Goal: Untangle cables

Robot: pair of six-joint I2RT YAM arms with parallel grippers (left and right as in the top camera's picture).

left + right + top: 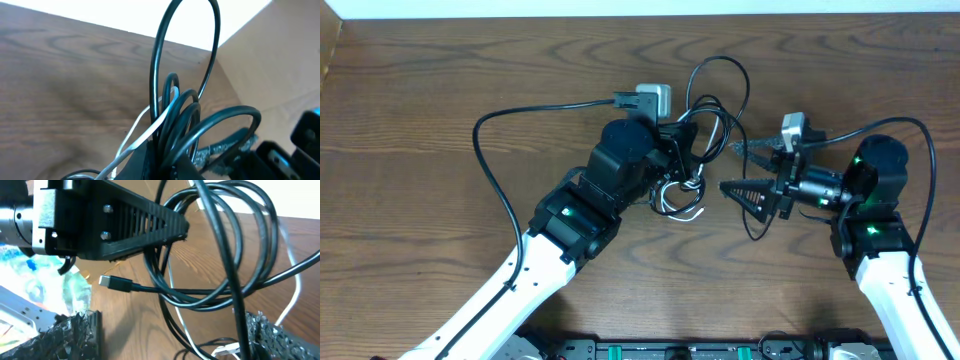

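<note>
The cables are a bundle of black loops (716,92) with a white cord (681,207) hanging under it, at mid table. My left gripper (687,150) is shut on the bundle. In the left wrist view, black loops (184,107) and the white cord (141,134) rise out of the closed jaws (172,164). My right gripper (732,168) is open just right of the bundle, its fingers spread towards it. In the right wrist view, black loops (220,280) hang between its open fingers (170,340). A loose plug end (113,282) and the white cord (296,282) show there.
The brown wooden table (440,80) ends at a pale wall along the far edge. The left arm's thick black wire (492,160) arcs to the left. The right arm's wire (924,170) arcs at far right. The left gripper's finger (125,215) fills the top of the right wrist view.
</note>
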